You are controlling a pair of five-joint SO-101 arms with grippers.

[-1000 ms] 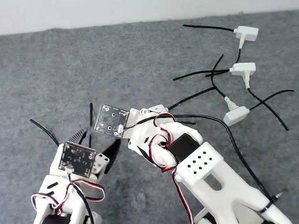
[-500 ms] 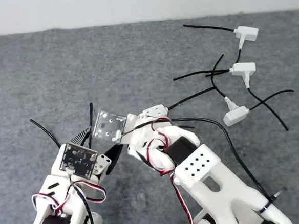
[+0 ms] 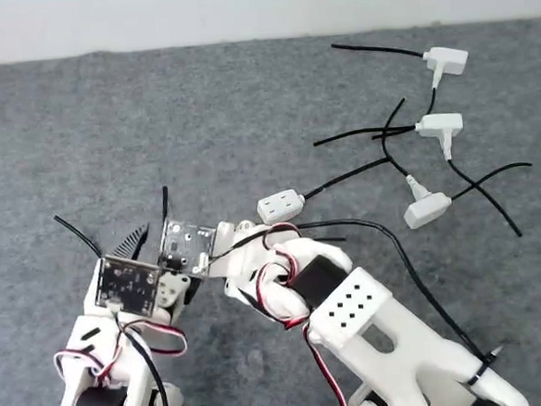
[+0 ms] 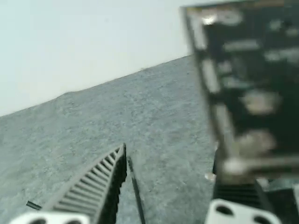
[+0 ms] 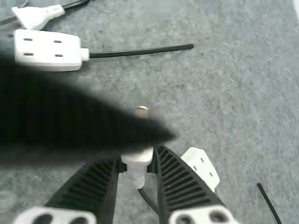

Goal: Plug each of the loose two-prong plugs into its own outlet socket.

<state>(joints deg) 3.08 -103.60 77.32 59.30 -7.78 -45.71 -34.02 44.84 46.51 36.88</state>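
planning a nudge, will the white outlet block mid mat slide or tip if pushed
Likely slides, not tips: the outlet block lies flat and low. Its thin black cord looks floppy, so it would probably trail and twist the block. The fuzzy mat may add drag.

A coarse grey felt-like mat (image 3: 80, 133) forms the whole working surface. A plain pale wall (image 3: 238, 10) stands along its far edge.

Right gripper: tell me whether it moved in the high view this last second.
Yes. The right gripper drew left and toward the near edge of the grey table, away from the white four-slot plastic outlet block, which stayed put.
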